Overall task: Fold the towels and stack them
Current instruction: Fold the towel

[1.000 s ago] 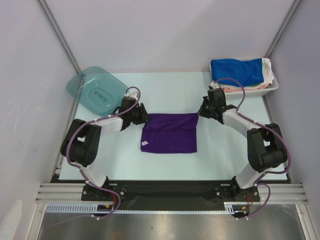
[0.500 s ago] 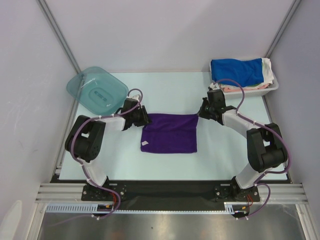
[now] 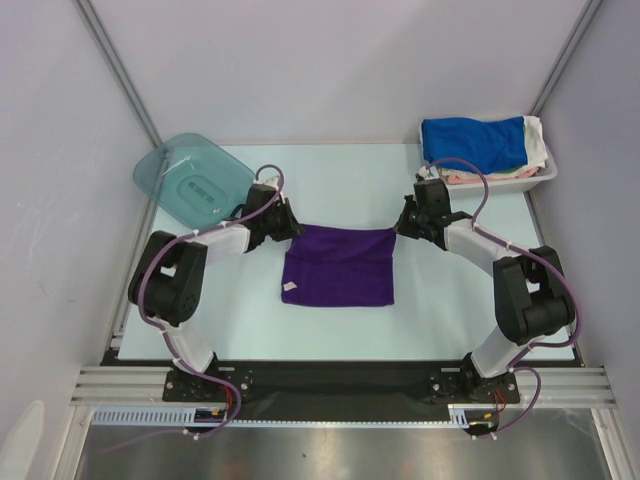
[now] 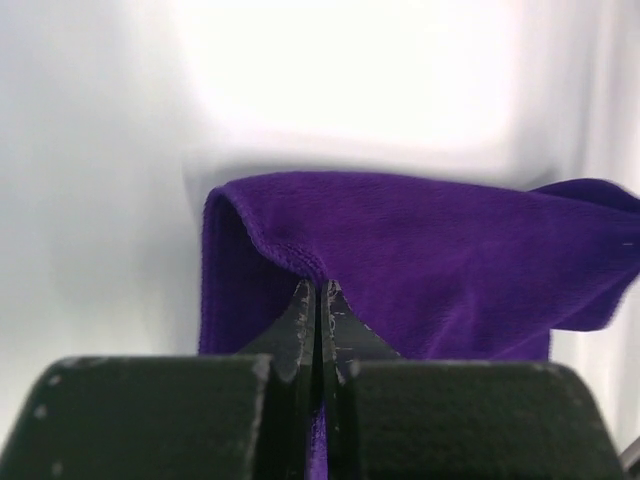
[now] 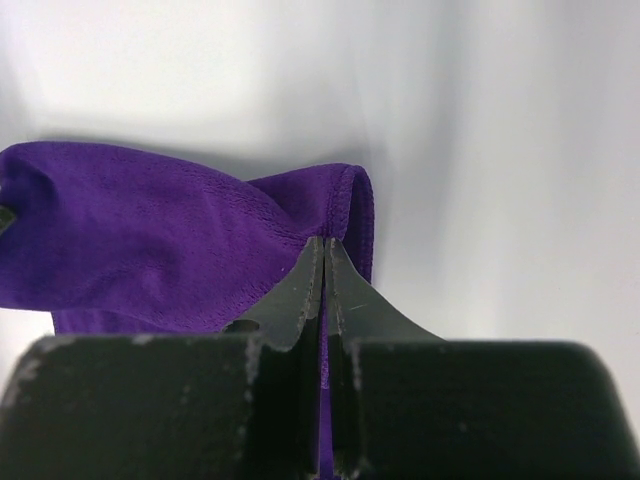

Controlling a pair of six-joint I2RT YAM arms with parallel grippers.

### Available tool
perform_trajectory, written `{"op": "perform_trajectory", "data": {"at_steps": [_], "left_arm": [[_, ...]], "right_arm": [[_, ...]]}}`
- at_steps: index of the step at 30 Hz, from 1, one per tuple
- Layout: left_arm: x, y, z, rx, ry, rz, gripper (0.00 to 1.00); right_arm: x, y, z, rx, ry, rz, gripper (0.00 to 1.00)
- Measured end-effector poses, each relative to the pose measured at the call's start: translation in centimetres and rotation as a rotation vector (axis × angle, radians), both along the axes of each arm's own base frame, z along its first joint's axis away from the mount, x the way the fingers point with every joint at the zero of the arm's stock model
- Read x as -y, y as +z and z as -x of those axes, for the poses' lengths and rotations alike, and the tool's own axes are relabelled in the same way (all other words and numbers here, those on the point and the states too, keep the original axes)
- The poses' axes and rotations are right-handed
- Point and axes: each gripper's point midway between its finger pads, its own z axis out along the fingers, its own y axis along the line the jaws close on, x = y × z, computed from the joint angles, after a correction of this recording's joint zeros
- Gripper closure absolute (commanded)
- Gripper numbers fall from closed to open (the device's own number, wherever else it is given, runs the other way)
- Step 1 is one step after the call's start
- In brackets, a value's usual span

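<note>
Between each arm's fingers [image 4: 296,322], purple towel [image 3: 340,264] corners

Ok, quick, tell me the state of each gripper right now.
The left gripper is shut on the purple towel, at its far left corner.
The right gripper is shut on the same towel, at its far right corner.

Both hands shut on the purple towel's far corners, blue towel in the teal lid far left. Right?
No. The blue towel lies in the white bin at the far right, not in the teal lid; the top view shows it. The rest holds: left hand and right hand are shut on the far corners of the purple towel.
</note>
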Motion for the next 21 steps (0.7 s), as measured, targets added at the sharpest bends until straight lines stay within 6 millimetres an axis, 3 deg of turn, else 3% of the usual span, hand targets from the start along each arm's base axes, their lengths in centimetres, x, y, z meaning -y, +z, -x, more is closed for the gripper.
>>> {"op": "perform_trajectory", "data": {"at_steps": [6,13,21], "left_arm": [[0.1,3.1,-0.6,0.051,-0.004,0.027,1.0],[-0.6,4.4,-0.9,0.07,0.004,0.051,1.0],[-1.8,7.7,-0.8,0.229,0.038,0.067,1.0]], "right_arm": [[0.2,0.1,0.0,0.001,-0.003,-0.003,1.0],[0.7,0.4,-0.2,0.006,-0.014,-0.008,1.0],[1.7,2.9,-0.7,0.052,-0.025,-0.051,1.0]]}}
